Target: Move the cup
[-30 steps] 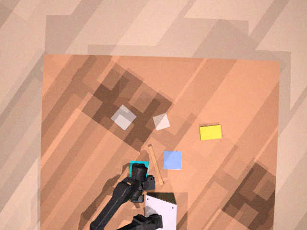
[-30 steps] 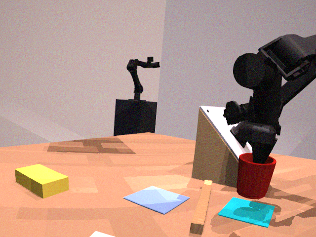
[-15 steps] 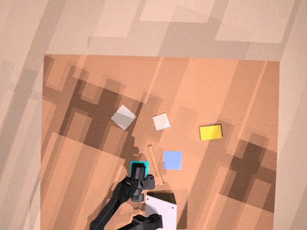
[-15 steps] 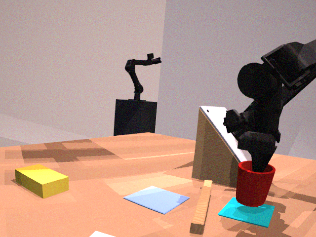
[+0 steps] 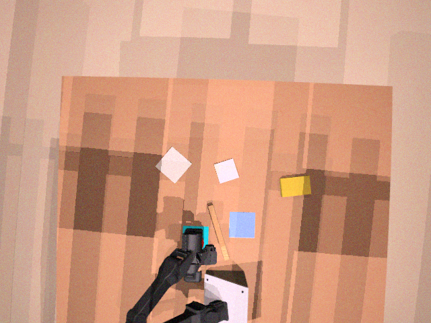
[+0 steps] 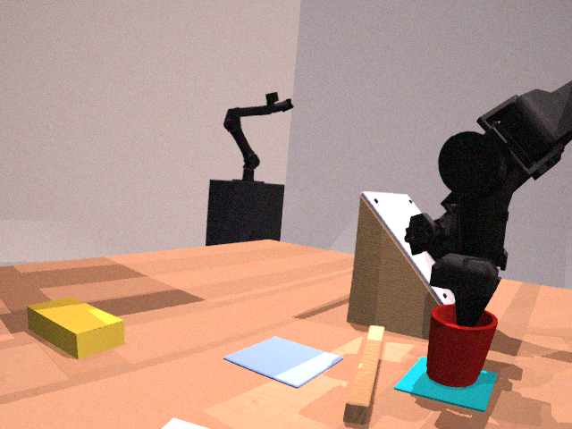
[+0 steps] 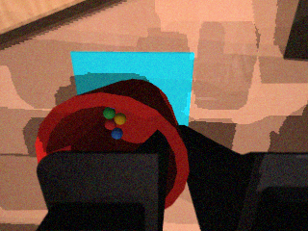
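Arm bent over, wrist pointing down; hand (image 6: 468,318) clamped on cup (image 6: 457,353) rim, one finger inside.

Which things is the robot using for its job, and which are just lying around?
For the job:
red cup
marbles in it
cyan pad
gripper, shut on the cup's rim

Lying about:
yellow block
wooden stick
light blue square
two white squares
wedge stand
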`<control>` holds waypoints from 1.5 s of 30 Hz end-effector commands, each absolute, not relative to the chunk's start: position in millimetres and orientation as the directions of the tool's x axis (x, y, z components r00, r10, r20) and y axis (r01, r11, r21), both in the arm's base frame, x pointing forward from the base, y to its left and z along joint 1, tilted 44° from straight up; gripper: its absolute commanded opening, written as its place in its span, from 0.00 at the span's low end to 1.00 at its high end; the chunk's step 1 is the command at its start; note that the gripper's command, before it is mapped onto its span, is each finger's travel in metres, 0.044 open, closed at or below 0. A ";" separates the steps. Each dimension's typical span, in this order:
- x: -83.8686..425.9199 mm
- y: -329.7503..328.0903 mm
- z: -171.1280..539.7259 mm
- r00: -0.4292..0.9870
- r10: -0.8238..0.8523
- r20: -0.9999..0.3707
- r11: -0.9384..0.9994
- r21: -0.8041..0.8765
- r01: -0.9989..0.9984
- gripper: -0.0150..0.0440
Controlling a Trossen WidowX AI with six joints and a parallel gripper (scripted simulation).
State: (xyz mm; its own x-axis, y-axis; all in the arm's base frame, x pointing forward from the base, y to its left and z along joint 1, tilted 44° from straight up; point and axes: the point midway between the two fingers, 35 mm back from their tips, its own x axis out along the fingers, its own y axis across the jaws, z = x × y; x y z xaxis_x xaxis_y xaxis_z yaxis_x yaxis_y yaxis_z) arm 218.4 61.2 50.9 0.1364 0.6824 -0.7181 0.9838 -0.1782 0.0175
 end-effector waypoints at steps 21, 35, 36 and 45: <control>218.4 61.0 51.1 0.136 0.682 -0.718 -0.178 0.017 0.984 0.47; 217.7 50.8 60.0 0.135 0.681 -0.720 -0.179 0.016 0.984 0.47; 217.6 50.0 60.7 0.135 0.681 -0.720 -0.179 0.016 0.984 0.47; 216.8 42.6 67.7 0.135 0.680 -0.720 -0.180 0.014 0.984 0.47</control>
